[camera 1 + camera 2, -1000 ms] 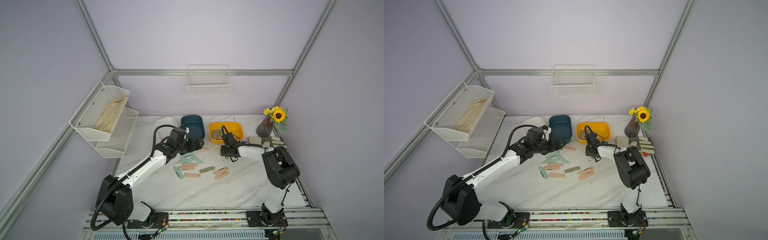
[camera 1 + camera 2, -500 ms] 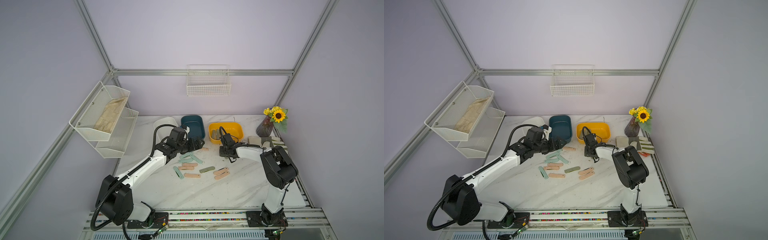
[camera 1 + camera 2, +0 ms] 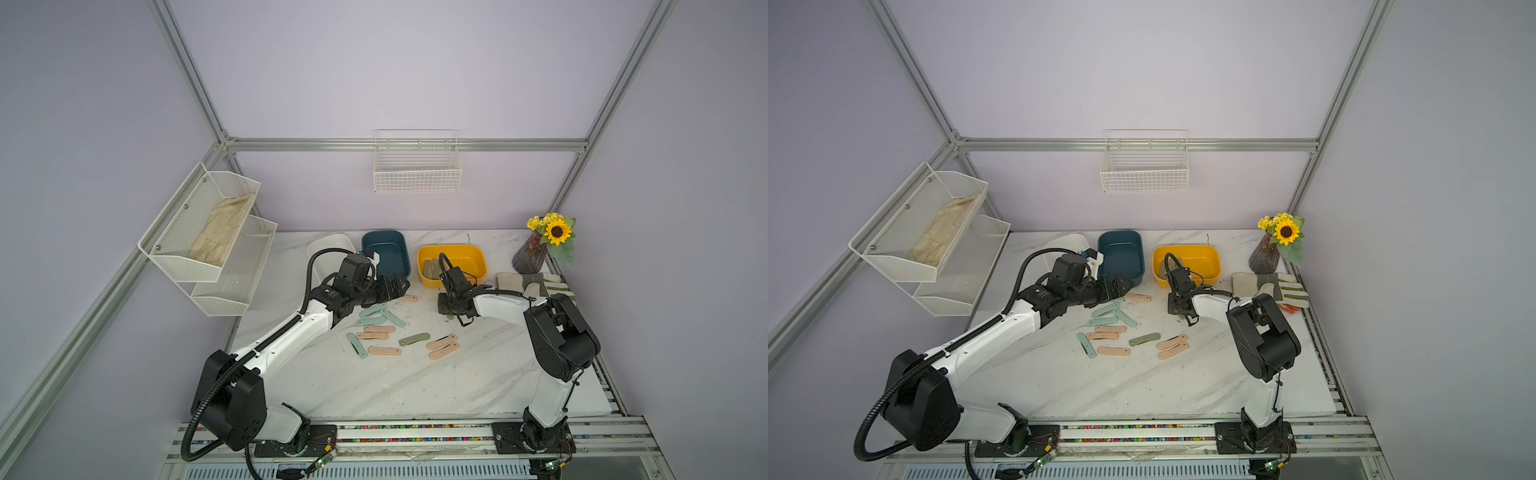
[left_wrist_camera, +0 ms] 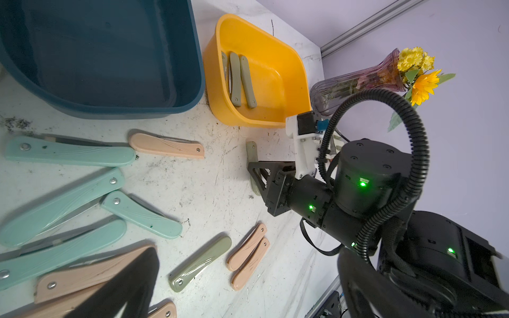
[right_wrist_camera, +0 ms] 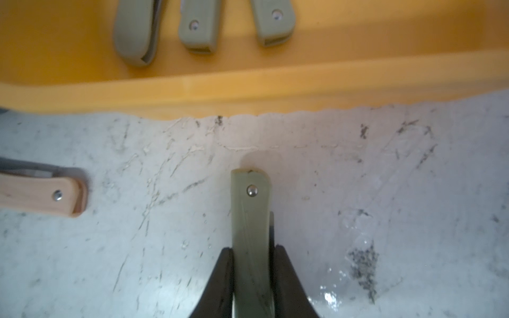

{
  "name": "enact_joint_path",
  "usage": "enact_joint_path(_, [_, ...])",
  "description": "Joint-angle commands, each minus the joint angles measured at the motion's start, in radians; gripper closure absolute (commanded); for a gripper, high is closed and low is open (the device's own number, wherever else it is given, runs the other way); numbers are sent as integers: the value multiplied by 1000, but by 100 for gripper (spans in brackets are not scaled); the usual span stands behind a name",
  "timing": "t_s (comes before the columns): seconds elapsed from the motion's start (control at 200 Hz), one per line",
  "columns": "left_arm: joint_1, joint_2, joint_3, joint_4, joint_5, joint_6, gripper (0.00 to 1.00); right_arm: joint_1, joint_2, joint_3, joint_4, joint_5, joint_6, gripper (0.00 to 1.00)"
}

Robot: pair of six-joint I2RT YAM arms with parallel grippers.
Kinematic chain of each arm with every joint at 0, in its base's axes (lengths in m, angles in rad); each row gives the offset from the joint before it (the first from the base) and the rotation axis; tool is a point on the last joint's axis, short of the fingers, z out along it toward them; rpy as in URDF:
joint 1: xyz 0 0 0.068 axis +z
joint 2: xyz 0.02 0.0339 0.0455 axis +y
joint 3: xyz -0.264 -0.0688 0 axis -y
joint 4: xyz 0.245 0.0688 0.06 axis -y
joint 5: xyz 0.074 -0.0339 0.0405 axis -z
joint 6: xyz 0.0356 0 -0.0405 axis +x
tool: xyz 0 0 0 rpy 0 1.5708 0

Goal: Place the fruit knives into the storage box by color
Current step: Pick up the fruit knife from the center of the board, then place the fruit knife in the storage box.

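Fruit knives lie loose mid-table: mint green ones [image 3: 374, 320], peach pink ones [image 3: 384, 351] and one olive knife [image 3: 413, 339]. My right gripper [image 5: 252, 250] is shut on another olive knife [image 5: 249, 220], held flat low over the marble just in front of the yellow storage box [image 3: 451, 248]. Three olive knives [image 4: 242, 79] lie inside that box. The blue box [image 3: 390, 253] shows nothing inside and the white box [image 3: 328, 245] stands left of it. My left gripper [image 3: 399, 286] hangs open near the blue box, above the mint knives, with nothing in it.
A vase of sunflowers [image 3: 532, 253] and a striped work glove [image 3: 532, 282] sit at the back right, close to my right arm. A wire shelf [image 3: 208, 232] hangs on the left wall and a wire basket [image 3: 417, 166] on the back wall.
My right gripper has closed its jaws onto the olive knife in front of the yellow box. The left arm has stayed where it was, still open.
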Motion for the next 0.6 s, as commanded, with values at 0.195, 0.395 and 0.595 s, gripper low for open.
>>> enact_joint_path(0.195, [-6, 68, 98, 27, 11, -23, 0, 5, -176, -24, -44, -75, 4, 81])
enact_joint_path(0.395, [-10, 128, 193, 28, 20, -26, 0, 4, -246, 12, -54, -107, 13, 81])
enact_joint_path(0.595, [-12, 199, 276, 26, 35, -19, 0, -19, -215, 132, -66, -82, 5, 81])
